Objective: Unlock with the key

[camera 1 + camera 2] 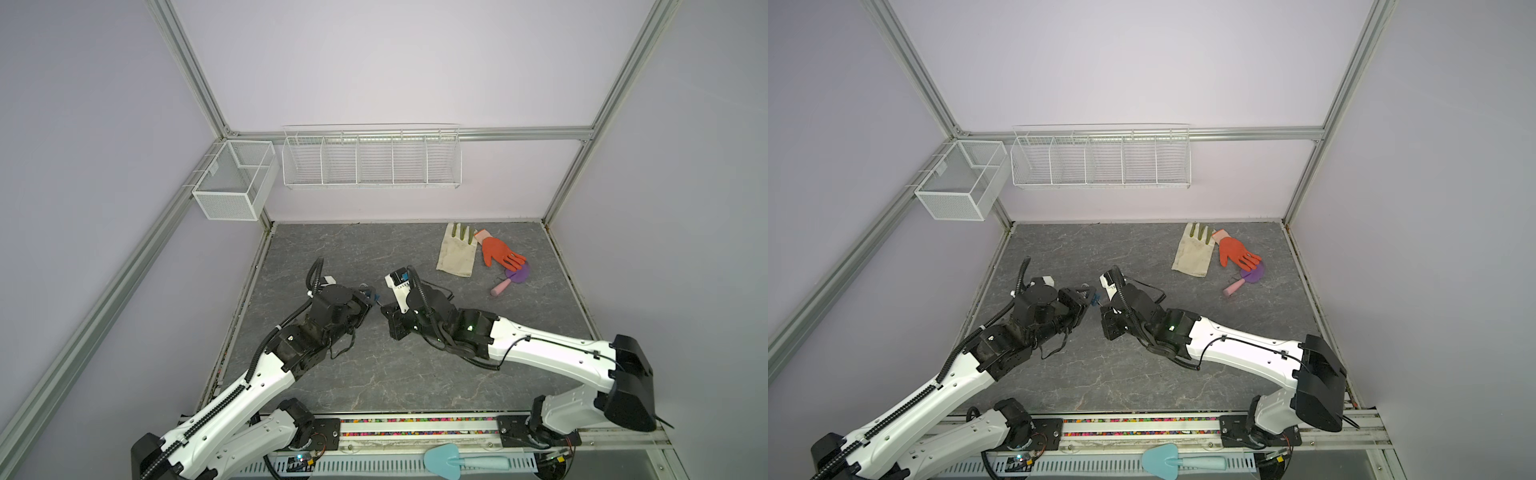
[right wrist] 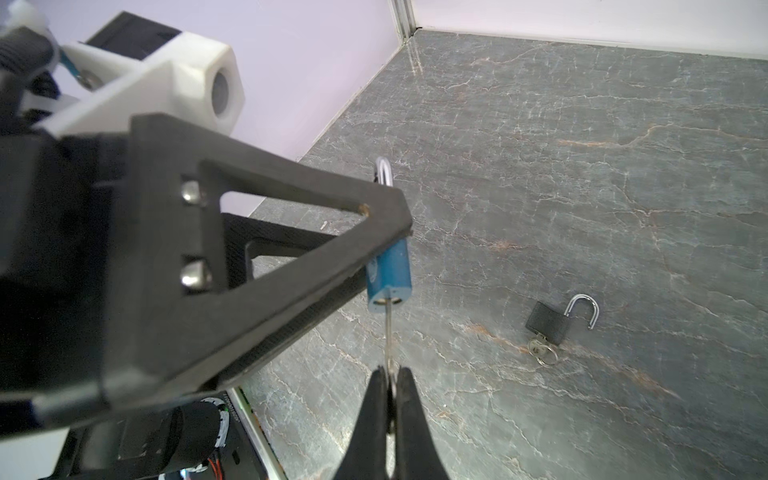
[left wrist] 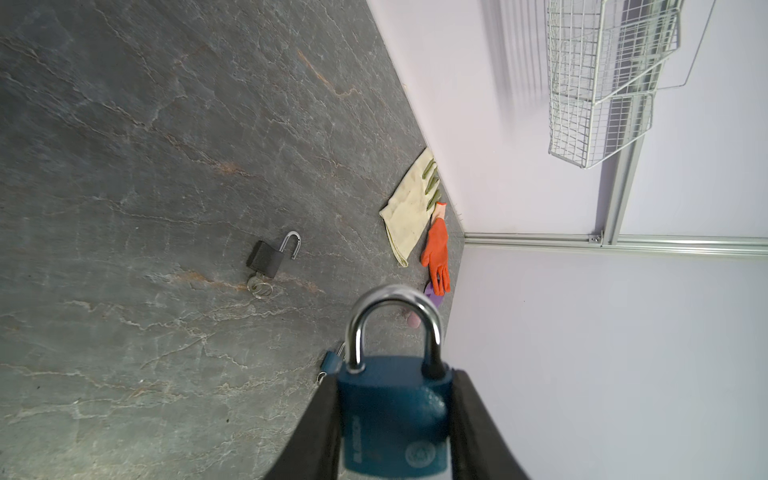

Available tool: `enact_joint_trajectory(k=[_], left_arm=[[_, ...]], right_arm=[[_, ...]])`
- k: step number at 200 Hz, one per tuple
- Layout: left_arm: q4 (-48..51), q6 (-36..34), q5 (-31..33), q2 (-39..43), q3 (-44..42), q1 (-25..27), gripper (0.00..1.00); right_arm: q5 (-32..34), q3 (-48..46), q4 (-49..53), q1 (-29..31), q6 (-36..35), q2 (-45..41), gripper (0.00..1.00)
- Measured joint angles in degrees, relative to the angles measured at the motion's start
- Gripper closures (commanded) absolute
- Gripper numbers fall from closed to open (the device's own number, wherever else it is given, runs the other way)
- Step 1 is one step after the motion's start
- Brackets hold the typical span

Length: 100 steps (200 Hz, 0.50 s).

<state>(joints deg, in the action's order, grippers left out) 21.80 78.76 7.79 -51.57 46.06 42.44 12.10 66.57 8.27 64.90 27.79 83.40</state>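
Blue padlock (image 3: 392,415) is clamped by its body in the left gripper (image 3: 395,388), shackle closed, held up off the table (image 1: 374,382) between the two arms in both top views. Key (image 2: 388,332) has its blade tip at the keyhole on the lock's underside, and the right gripper (image 2: 390,376) is pinched tight on the key's head. Black padlock (image 2: 548,322) lies well apart on the table, shackle swung open, a ringed key in it. Cream glove (image 1: 457,253) and orange glove (image 1: 496,251) lie at the far back right, touching.
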Motion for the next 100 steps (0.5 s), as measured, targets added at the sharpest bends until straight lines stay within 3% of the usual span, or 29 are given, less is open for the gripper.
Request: enact_joint_trajectory(k=[64, 100], left_arm=[[0.1, -2.8, -0.8, -0.3, 0.5, 0.2, 0.96], [-0.1, -3.0, -0.5, -0.5, 0.7, 0.3, 0.96]], right_arm=[[2.0, -0.2, 1.0, 0.7, -4.7, -0.5, 0.94], [0.0, -0.2, 0.7, 0.0, -2.6, -0.6, 0.94]])
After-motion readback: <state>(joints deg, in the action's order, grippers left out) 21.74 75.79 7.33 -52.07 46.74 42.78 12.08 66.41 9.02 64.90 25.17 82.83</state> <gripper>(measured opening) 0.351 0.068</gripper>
